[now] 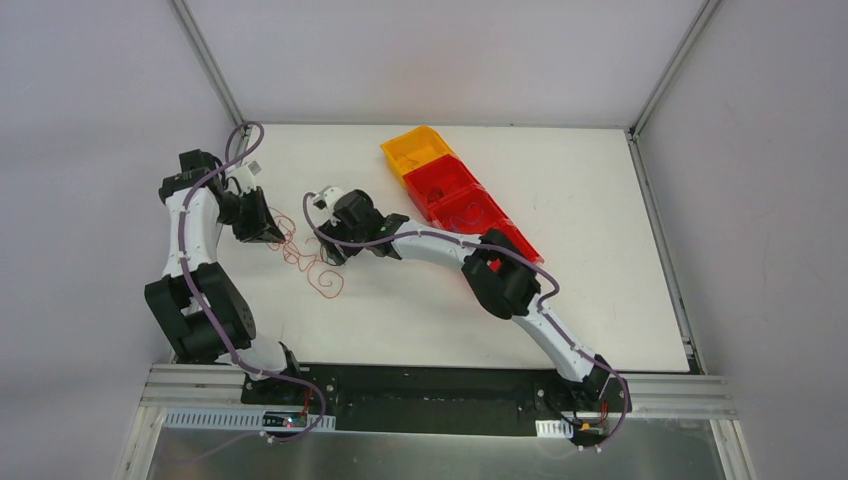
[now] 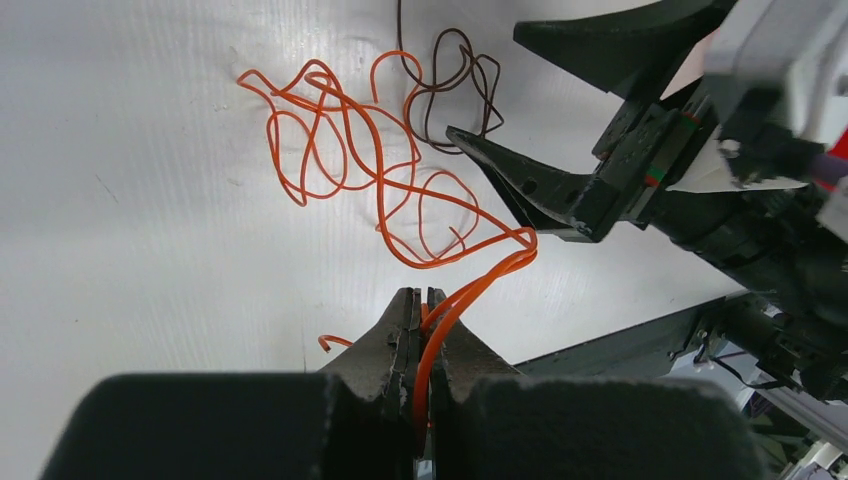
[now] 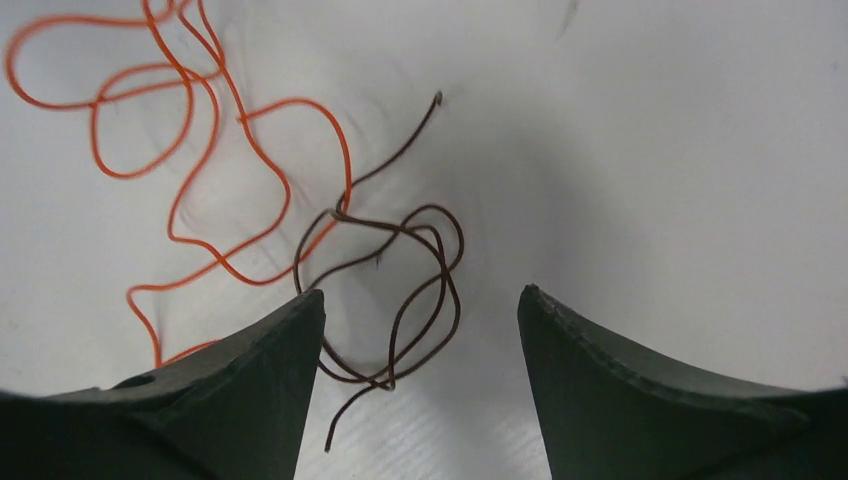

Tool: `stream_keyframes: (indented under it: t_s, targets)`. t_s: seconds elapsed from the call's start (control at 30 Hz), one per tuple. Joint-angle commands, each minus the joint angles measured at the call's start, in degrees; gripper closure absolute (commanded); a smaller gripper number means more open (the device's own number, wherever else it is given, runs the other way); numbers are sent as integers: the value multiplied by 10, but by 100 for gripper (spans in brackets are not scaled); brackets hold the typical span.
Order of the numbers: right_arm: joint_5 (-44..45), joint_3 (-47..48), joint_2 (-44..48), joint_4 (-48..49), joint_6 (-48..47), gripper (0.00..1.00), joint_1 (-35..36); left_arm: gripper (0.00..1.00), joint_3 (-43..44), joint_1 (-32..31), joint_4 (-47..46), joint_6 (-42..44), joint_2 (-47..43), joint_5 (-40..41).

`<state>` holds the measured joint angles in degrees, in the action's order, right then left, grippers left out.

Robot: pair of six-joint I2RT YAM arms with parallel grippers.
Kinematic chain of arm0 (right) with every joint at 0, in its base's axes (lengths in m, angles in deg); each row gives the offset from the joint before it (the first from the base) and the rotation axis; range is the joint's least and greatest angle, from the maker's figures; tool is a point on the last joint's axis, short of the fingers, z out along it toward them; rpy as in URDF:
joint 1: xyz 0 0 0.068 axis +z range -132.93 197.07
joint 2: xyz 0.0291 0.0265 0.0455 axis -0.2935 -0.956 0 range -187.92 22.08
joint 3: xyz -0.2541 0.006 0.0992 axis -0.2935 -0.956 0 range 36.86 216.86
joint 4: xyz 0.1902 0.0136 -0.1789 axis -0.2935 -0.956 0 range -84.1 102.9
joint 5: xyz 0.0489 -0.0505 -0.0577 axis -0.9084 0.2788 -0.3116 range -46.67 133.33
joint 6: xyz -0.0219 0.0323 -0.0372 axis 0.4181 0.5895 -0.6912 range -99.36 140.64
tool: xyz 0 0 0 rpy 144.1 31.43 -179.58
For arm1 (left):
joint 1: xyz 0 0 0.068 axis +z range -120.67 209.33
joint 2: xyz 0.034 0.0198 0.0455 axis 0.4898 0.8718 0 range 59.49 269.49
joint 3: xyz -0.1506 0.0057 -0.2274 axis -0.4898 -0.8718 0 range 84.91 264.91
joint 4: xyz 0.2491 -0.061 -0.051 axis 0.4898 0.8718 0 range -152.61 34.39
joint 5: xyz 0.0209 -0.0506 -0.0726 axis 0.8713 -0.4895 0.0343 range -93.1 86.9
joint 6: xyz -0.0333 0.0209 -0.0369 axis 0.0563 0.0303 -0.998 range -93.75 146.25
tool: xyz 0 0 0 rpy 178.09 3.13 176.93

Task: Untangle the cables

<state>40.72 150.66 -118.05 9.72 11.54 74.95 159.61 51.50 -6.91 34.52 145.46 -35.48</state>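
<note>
The cables lie on the white table [image 1: 600, 250] between my two grippers: an orange wire [image 2: 380, 180] in loose curls and a smaller dark brown wire [image 2: 455, 90] beside it. My left gripper [image 2: 424, 295] is shut on a doubled strand of the orange wire, which runs up out of the jaws into the curls. My right gripper [image 3: 421, 292] is open and hovers low over the dark brown wire [image 3: 400, 250], whose loops lie between its fingers and touch neither. The orange wire [image 3: 200, 150] lies to its left. From above, both grippers [image 1: 268, 232] [image 1: 330, 250] flank the tangle [image 1: 310, 265].
A row of bins stands at the back right of the table: one yellow [image 1: 418, 148] and two red [image 1: 445, 185] [image 1: 490, 215]. The right arm's forearm [image 1: 440, 245] stretches across the middle. Metal frame posts [image 1: 205, 55] rise at the far corners.
</note>
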Motion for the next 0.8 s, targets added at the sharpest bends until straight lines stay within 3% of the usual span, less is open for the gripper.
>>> stream_keyframes:
  t_s: [0.0,0.17,0.33,0.53,0.77]
  targets:
    - [66,2,20,-104,-21,28,2,100,13,11,-7,-1,0,5]
    - [88,13,4,-181,-41,43,14,100,20,23,-11,1,10,-1]
    - [112,-25,17,-216,-72,100,25,100,20,40,-15,3,25,-6]
    - [137,-109,168,-222,-92,100,-34,100,-6,51,-35,27,58,36]
    - [113,-147,379,-276,-117,100,-108,100,-40,81,-117,80,143,223]
